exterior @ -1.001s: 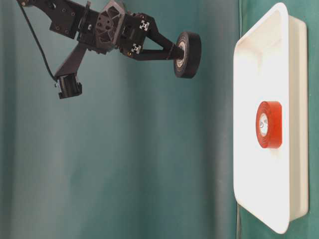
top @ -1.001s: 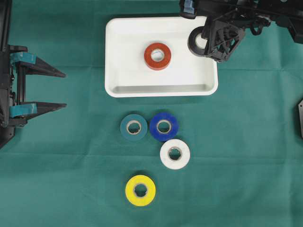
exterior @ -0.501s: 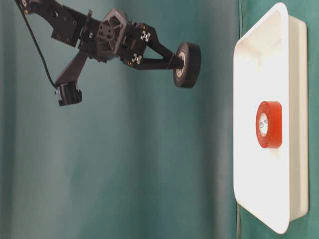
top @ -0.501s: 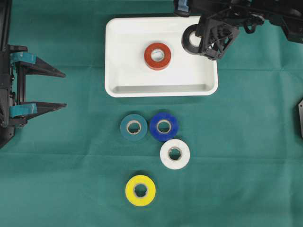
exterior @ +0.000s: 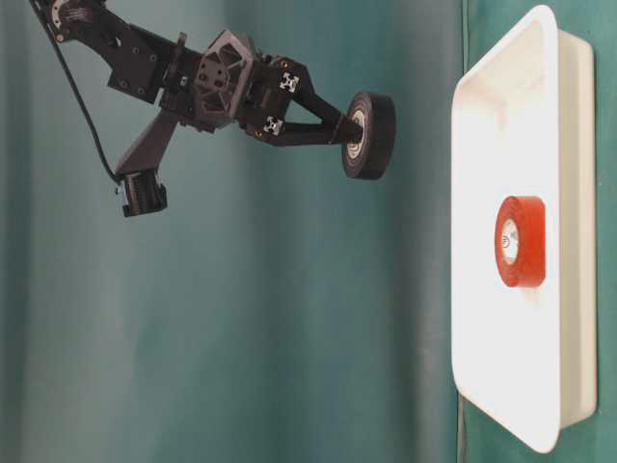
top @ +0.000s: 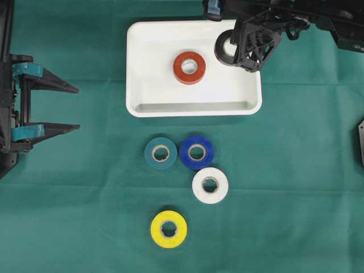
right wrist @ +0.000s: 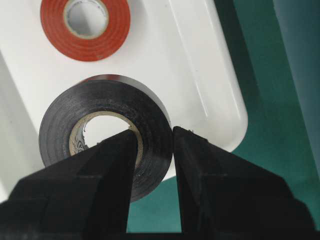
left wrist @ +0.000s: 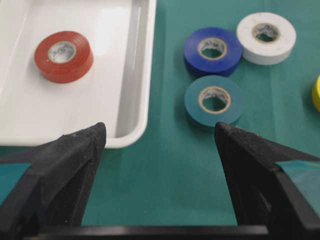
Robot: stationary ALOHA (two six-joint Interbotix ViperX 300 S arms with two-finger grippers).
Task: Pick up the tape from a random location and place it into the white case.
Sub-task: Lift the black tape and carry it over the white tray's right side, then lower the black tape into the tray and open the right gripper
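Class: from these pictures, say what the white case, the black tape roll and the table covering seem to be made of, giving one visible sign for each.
White case: probably moulded plastic, glossy; it shows bright highlights and rounded corners.
Black tape roll, held in the right pincer: smooth vinyl-like tape with a slight sheen, wound on a pale, likely cardboard, core.
Table covering: matte green cloth, felt-like, with faint creases.

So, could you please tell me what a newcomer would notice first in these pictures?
The right gripper holds a black roll in the air above the white case's far right corner. A red roll already lies inside the case. Teal, blue, white and yellow rolls wait on the cloth nearby.
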